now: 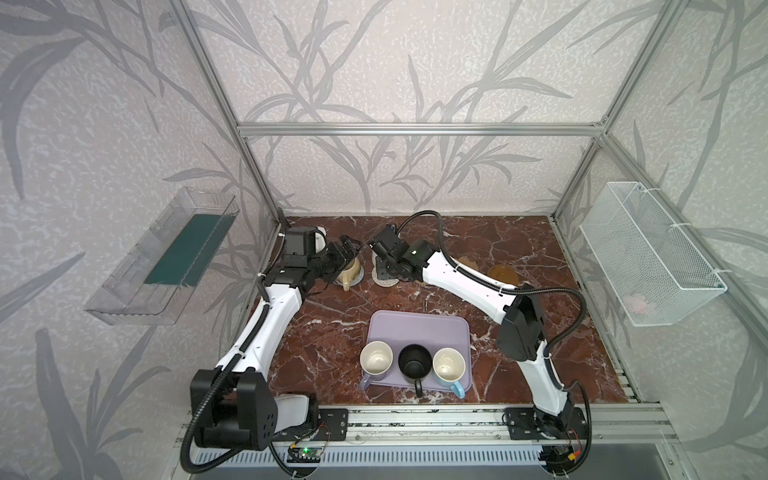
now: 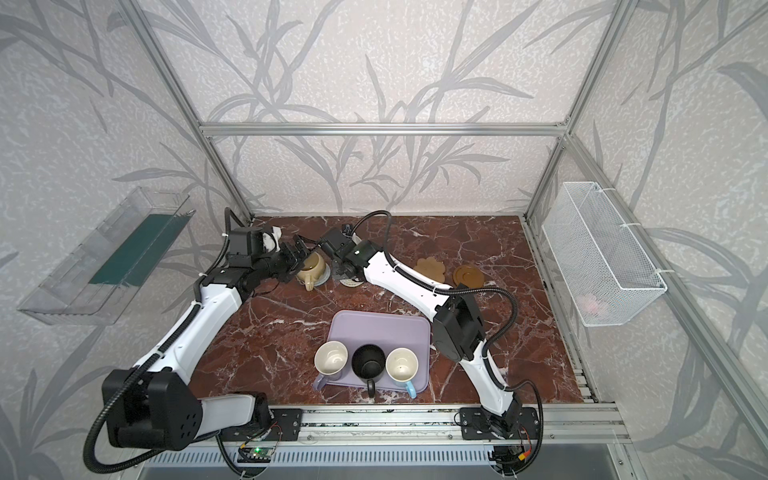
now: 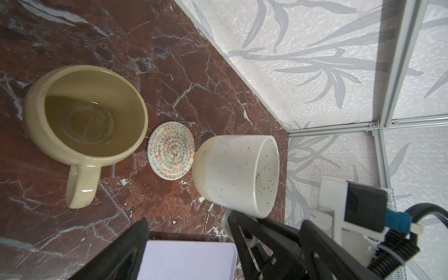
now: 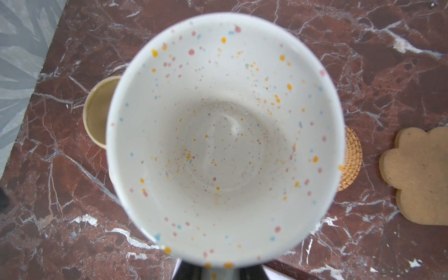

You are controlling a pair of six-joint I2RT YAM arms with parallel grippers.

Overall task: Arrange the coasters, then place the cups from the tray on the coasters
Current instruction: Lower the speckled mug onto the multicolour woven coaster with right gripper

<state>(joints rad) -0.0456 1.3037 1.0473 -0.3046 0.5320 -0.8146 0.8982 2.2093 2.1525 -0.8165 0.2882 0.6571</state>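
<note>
My right gripper (image 1: 384,272) is shut on the handle of the speckled cream-white cup (image 3: 237,174), which hangs tilted right by the cream woven coaster (image 3: 171,150). The beige-yellow cup (image 1: 348,272) stands on the grey-blue coaster (image 1: 360,275). Just above that cup my left gripper (image 1: 351,249) is open and empty. On the lavender tray (image 1: 419,328) stand the lavender (image 1: 376,359), black (image 1: 414,362) and light blue (image 1: 449,365) cups. Further right lie the rattan coaster (image 4: 351,160), the paw coaster (image 2: 432,268) and the brown saucer coaster (image 2: 467,275).
A white wire basket (image 1: 648,257) hangs on the right wall and a clear plastic bin (image 1: 166,257) on the left wall. The back wall runs close behind the row of coasters. Both arms meet at the back left of the marble table (image 1: 332,340).
</note>
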